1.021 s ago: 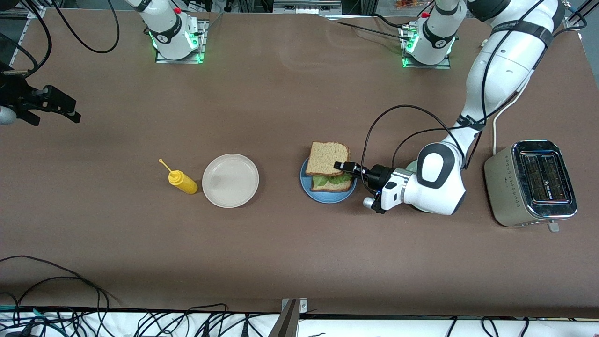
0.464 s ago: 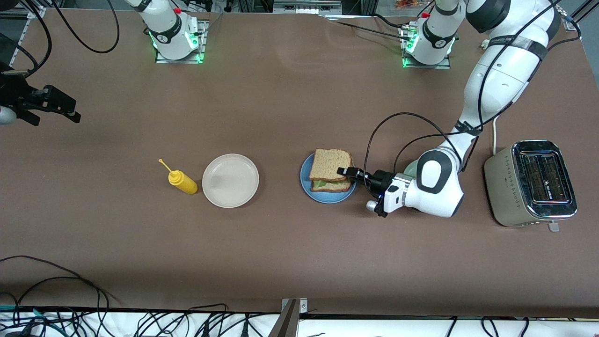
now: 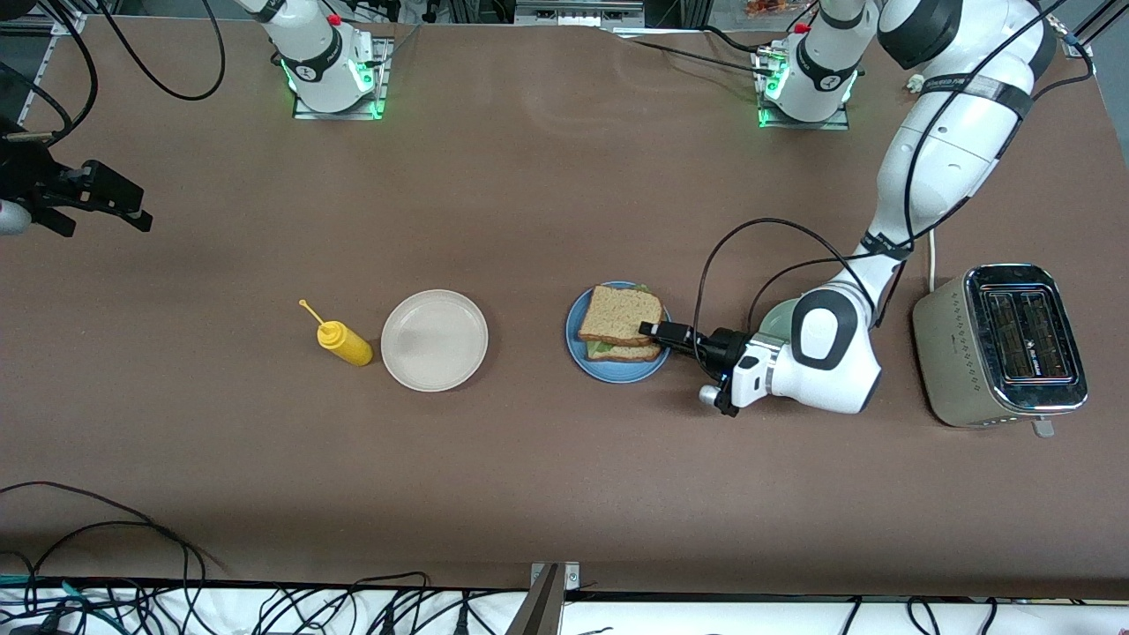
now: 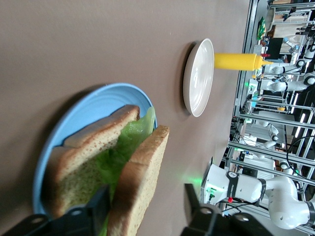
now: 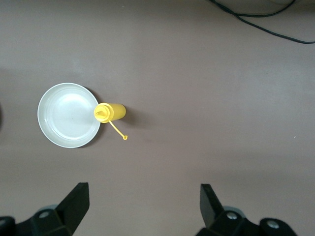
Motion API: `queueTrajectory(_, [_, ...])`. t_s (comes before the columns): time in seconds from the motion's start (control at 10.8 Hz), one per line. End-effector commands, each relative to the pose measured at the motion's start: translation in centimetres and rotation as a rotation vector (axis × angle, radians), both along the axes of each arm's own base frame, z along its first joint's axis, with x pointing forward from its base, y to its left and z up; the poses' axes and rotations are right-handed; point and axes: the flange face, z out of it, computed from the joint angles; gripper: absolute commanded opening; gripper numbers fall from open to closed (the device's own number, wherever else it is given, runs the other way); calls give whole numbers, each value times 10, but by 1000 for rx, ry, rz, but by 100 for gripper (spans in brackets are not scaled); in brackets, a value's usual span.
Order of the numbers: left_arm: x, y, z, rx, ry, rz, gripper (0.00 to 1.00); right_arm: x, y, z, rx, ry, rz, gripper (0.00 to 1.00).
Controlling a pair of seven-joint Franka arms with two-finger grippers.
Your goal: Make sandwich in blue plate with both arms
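The sandwich sits on the blue plate (image 3: 617,374). Its top bread slice (image 3: 621,313) lies over green lettuce (image 4: 127,140) and the bottom slice (image 4: 78,164). My left gripper (image 3: 658,333) is low at the plate's edge toward the left arm's end, open. One finger (image 4: 101,201) sits at the bottom slice. The other finger (image 4: 191,199) stands clear of the bread with a gap. My right gripper (image 3: 113,199) hangs high over the right arm's end of the table, open and empty, waiting.
A cream-white plate (image 3: 434,340) and a yellow squeeze bottle (image 3: 346,344) lie toward the right arm's end. A silver toaster (image 3: 1005,346) stands at the left arm's end. A pale green plate (image 3: 774,317) peeks out under the left arm. Cables run along the table's near edge.
My left gripper lowered the raised top slice onto the lettuce, then opened its fingers and let it go. The right arm has not moved.
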Motion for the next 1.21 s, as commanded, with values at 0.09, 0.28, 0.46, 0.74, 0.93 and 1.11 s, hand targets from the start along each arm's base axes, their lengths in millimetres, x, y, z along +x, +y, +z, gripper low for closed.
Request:
queueTrajectory(0.09, [24,37,43,90,-99,-14,100,0,2,3,17,6,-10,100])
queueTrajectory(0.28, [28,59,81,220,-105,-36,100,0,2,3,16,5,-8,100])
queueTrajectory(0.46, [28,83,129,404,-151,-68,100,0,2,3,17,6,-10,100])
queueTrajectory(0.74, [18,116,201,606,-206,-111,100,1,2,2,16,6,-10,100])
queueTrajectory(0.93, [6,141,257,768,-275,-155,100,1,2,2,16,7,-10,100])
queueTrajectory(1.11, [-11,161,312,828,-315,-132,100,1,2,2,16,7,-8,100])
